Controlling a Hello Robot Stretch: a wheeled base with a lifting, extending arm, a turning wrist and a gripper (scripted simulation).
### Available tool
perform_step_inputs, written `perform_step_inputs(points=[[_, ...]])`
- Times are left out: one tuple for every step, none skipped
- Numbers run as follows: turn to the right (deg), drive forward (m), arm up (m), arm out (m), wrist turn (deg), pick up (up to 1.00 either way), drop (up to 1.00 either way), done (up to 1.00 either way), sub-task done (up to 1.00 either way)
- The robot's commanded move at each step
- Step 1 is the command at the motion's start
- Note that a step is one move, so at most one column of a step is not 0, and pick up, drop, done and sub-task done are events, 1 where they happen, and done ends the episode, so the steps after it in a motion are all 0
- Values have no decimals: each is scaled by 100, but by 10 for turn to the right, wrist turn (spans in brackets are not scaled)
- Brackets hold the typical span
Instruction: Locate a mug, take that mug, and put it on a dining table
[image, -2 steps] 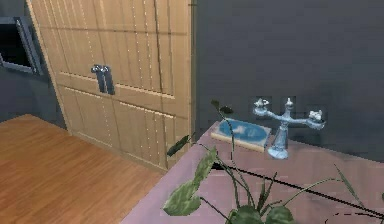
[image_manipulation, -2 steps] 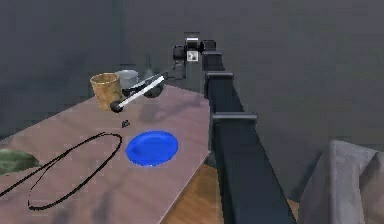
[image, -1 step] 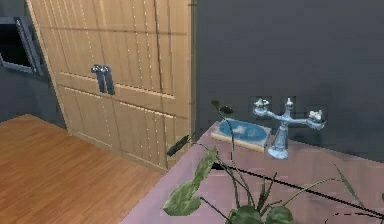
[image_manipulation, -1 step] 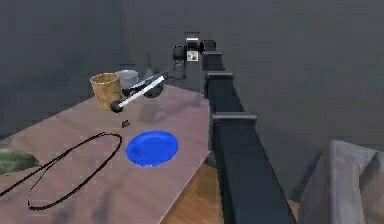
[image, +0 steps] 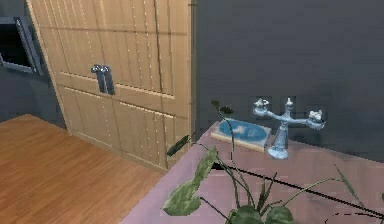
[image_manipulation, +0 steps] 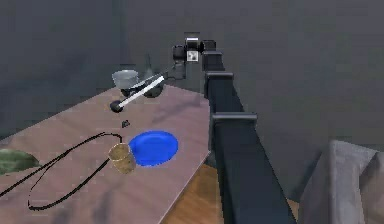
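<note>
A pinkish-brown table (image_manipulation: 70, 130) spreads across the arm side view's left. On it stand a small tan cup-shaped thing (image_manipulation: 122, 156) next to a blue plate (image_manipulation: 155, 147), and a pale grey cup-like vessel (image_manipulation: 127, 77) near the far edge. The dark arm (image_manipulation: 235, 140) rises from the bottom edge to two white squares (image_manipulation: 192, 48). Left of them my gripper (image_manipulation: 130, 97) reaches over the tabletop just below the grey vessel. I cannot tell whether it holds anything.
A black cord loop (image_manipulation: 60, 170) and a green leaf (image_manipulation: 10, 160) lie at the table's left. A grey upholstered block (image_manipulation: 345, 185) sits at bottom right. The forward view has wooden double doors (image: 115, 70), a table (image: 330, 165) with a blue-grey candelabra (image: 285, 125), a blue flat thing (image: 243, 131) and a plant (image: 235, 195).
</note>
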Motion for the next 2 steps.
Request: perform_step_inputs(points=[[0,0,0,-10,0,0,0,0,0],[0,0,0,0,0,0,0,100,0]])
